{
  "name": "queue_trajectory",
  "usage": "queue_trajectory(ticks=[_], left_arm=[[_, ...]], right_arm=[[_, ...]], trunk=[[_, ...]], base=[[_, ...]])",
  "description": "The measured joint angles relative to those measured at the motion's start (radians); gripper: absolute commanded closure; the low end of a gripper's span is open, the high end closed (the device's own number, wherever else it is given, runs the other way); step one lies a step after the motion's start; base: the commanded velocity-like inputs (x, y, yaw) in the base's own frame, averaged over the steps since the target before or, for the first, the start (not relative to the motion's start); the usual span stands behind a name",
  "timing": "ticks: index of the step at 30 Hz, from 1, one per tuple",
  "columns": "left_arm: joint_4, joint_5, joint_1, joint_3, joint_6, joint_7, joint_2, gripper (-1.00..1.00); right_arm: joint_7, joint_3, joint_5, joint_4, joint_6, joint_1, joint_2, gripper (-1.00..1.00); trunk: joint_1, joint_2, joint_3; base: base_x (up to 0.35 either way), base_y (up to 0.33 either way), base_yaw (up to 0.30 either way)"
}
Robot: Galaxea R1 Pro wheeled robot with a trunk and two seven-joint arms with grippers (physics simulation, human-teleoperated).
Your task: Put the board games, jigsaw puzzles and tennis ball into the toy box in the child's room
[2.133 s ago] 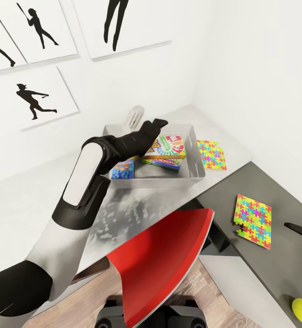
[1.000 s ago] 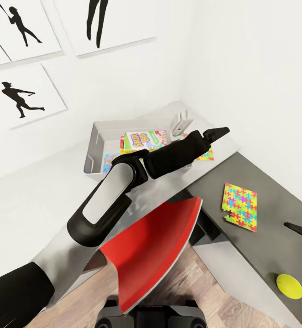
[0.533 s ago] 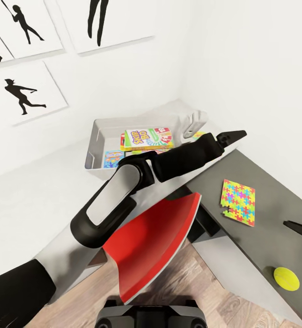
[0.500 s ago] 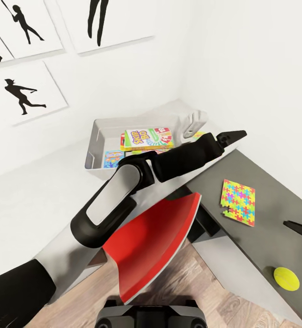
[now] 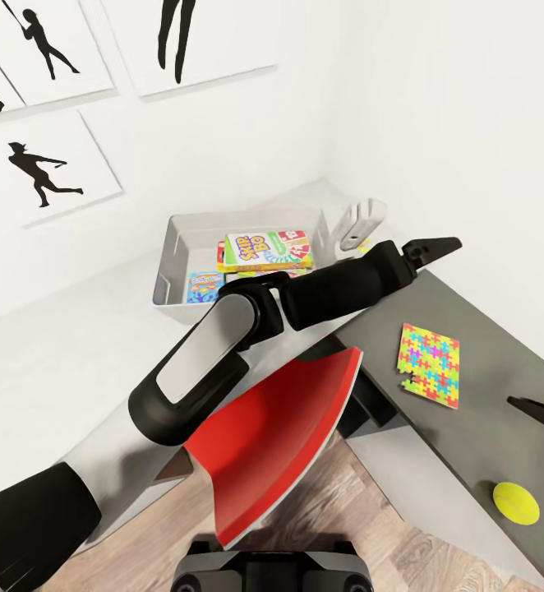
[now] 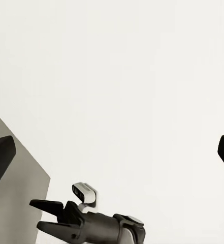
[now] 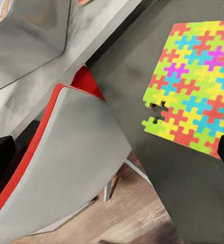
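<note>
The grey toy box (image 5: 167,261) stands on the light table by the wall, with a Skip-Bo board game (image 5: 267,250) on top of other game boxes inside it. My left gripper (image 5: 433,247) reaches past the box's right side, above the dark table's far corner; its fingertips (image 6: 0,158) stand wide apart, open and empty. One jigsaw puzzle (image 5: 428,364) (image 7: 195,99) lies flat on the dark table. The tennis ball (image 5: 516,502) rests near that table's front edge. My right gripper (image 5: 540,411) hovers open over the dark table, right of the puzzle. The second puzzle is mostly hidden behind my left arm.
A red chair (image 5: 282,432) with a grey back (image 7: 73,155) is tucked in at the tables' corner, below my left forearm. White walls close the corner, and silhouette pictures (image 5: 50,168) hang on the left one. Wooden floor (image 5: 362,526) shows beneath.
My left arm has swung from over the toy box to the right, past the box's edge, and kept creeping right. The head camera shifted early on.
</note>
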Motion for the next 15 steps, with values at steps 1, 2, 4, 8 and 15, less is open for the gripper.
queue_trajectory(ticks=[1,2,4,8,15], left_arm=[[0.000,0.003,-0.001,-0.001,0.000,0.002,0.000,-1.00],[0.000,0.003,-0.001,-0.001,0.000,0.002,0.000,-1.00],[0.000,0.007,-0.002,-0.002,0.001,0.009,0.000,-1.00],[0.000,0.010,-0.010,-0.002,0.003,0.015,-0.001,-1.00],[0.000,0.014,-0.041,-0.008,0.023,0.029,0.000,-1.00]], right_arm=[[-0.027,0.001,0.001,0.000,0.000,-0.002,0.000,-1.00],[-0.028,0.001,0.000,0.000,0.000,-0.002,0.000,-1.00],[-0.084,0.001,0.002,0.000,0.000,-0.004,-0.002,-1.00],[-0.133,0.002,0.002,0.000,0.001,-0.006,-0.003,-1.00],[-0.200,0.004,0.004,0.000,0.000,-0.009,-0.006,-1.00]], trunk=[[0.000,0.000,0.000],[0.000,0.000,0.000],[0.000,0.000,0.000],[0.000,0.000,0.000],[0.000,0.000,0.000]], base=[[-0.001,0.000,0.000],[0.000,0.000,0.000],[0.000,0.000,0.000],[0.000,0.000,0.000],[0.000,0.000,0.000]])
